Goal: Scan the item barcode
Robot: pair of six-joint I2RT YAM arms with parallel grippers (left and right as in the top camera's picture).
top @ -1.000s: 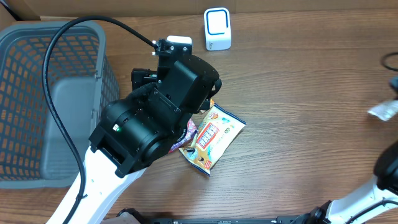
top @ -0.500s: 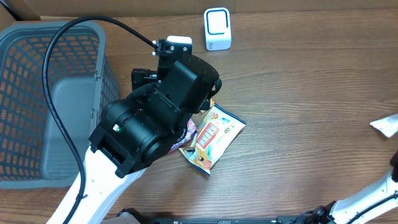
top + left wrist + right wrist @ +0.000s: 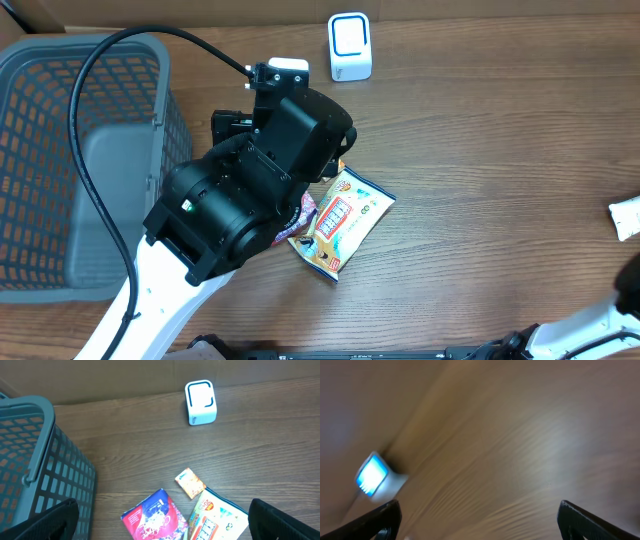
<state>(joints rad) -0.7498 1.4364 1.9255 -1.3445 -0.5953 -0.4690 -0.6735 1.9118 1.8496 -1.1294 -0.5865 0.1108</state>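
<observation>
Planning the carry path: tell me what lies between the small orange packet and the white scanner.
Nothing; the left wrist view shows only bare wooden table between the small orange packet and the white scanner.

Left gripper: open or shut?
Open. The left gripper shows its fingertips at opposite lower corners of the wrist view, far apart, gripping nothing.

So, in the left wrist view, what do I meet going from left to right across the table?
Grey basket → red and blue packet → small orange sachet → yellow snack bag. The white scanner stands farther back, above the last two.
</observation>
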